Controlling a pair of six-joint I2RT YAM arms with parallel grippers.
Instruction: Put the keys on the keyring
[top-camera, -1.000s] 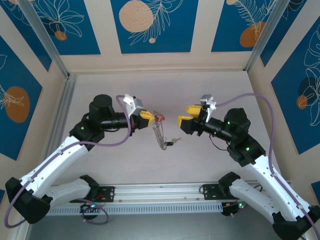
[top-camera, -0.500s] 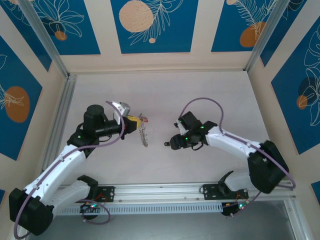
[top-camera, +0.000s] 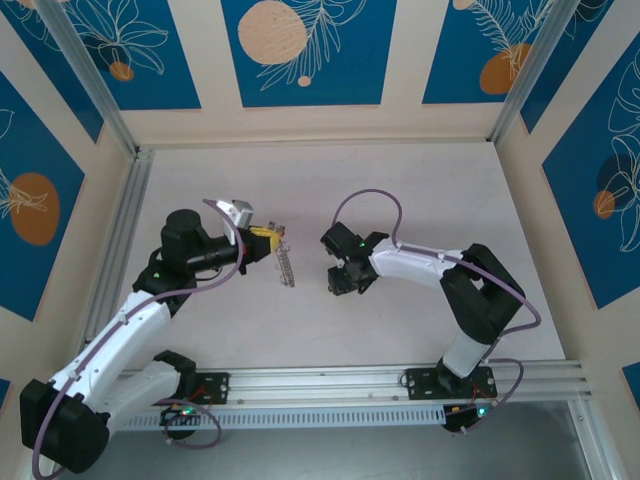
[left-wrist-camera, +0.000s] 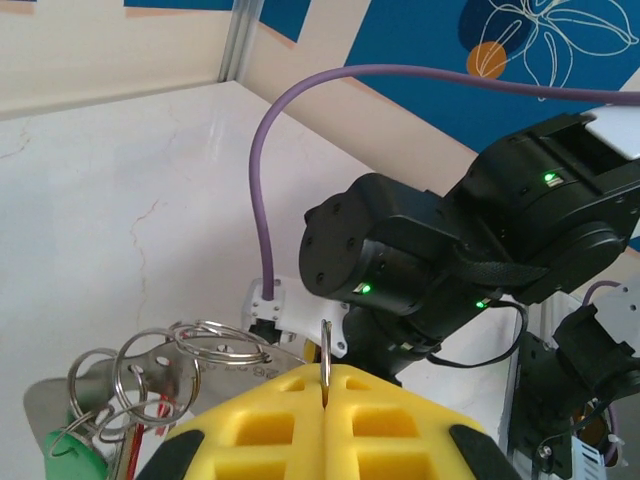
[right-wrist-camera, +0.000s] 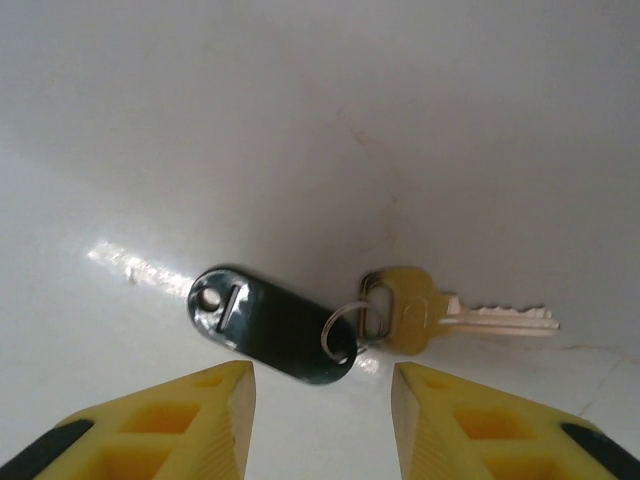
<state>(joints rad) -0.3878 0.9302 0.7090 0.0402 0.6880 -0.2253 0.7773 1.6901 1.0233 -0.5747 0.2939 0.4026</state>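
The left gripper (left-wrist-camera: 325, 395) is clamped tight on the thin wire of the keyring (left-wrist-camera: 326, 345), which hangs from it. The right gripper (right-wrist-camera: 322, 395) hovers, fingers partly spread, over the keys (right-wrist-camera: 290, 330) lying untouched on the table (right-wrist-camera: 300, 120).

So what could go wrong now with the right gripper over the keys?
1. The keys lie flat on the table; the open right gripper might push them away.
2. The metal key lies off-centre toward one finger, so a pinch may catch only the black tag.
3. The left gripper pinches just the thin wire of the keyring, which could twist or slip.
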